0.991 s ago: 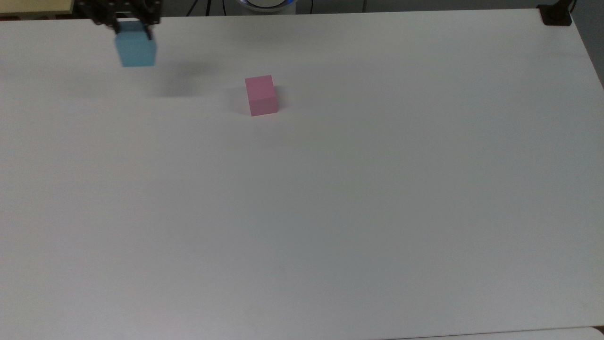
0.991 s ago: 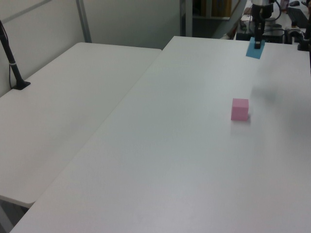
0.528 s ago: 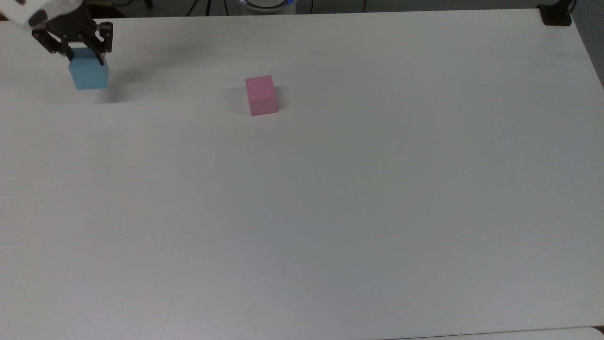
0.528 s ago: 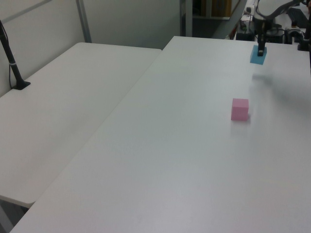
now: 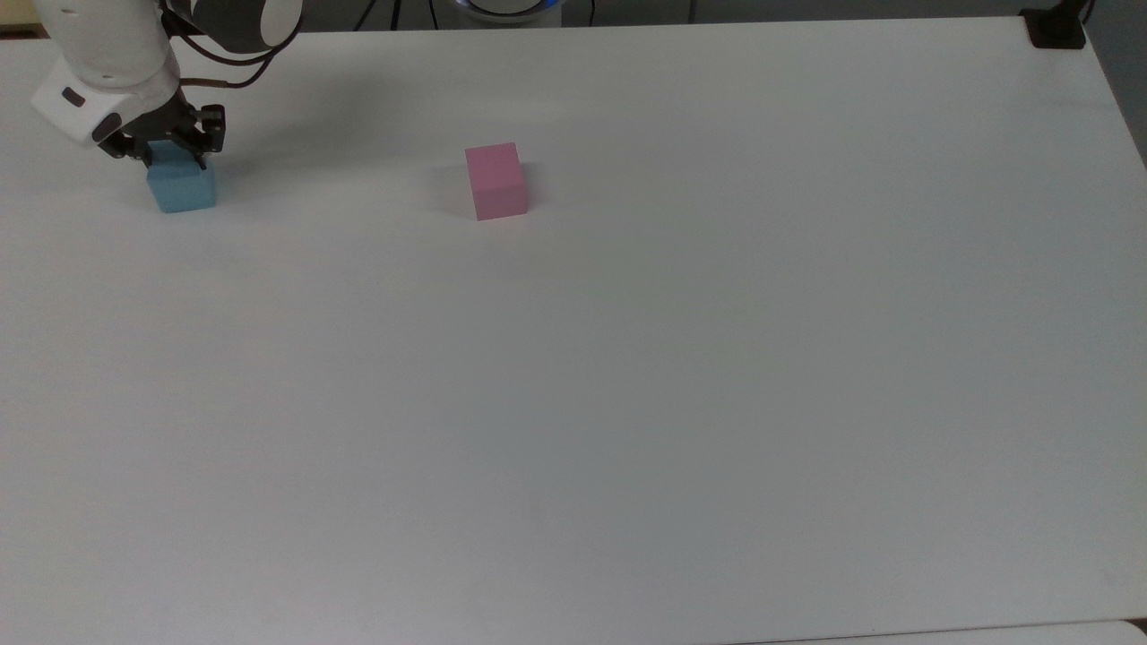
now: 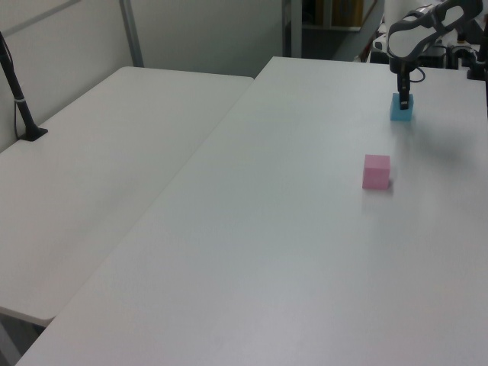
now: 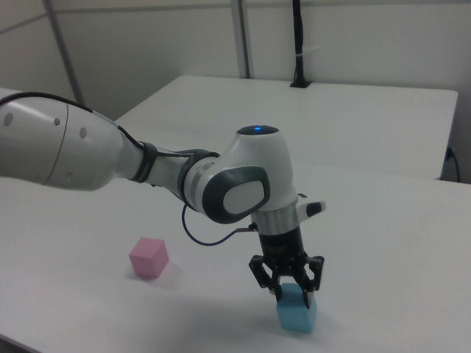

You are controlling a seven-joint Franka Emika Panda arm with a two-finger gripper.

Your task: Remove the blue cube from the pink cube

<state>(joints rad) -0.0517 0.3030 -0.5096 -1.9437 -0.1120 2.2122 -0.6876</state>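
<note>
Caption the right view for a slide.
Gripper holds the light-blue matte cube on the white table, apart from the pastel-pink cube.

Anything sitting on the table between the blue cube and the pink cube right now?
Nothing. In the top view the stretch of table between the blue cube and the pink cube is bare white surface; the left view shows the same.

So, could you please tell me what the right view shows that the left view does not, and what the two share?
Only the right view shows the arm's large white and grey joint with a blue light on top. Both views show the black post on the neighbouring table at the left view's left. Both show the small light-blue matte cube on the white table with the tool shut on it, and the small pastel-pink matte cube standing apart.
</note>
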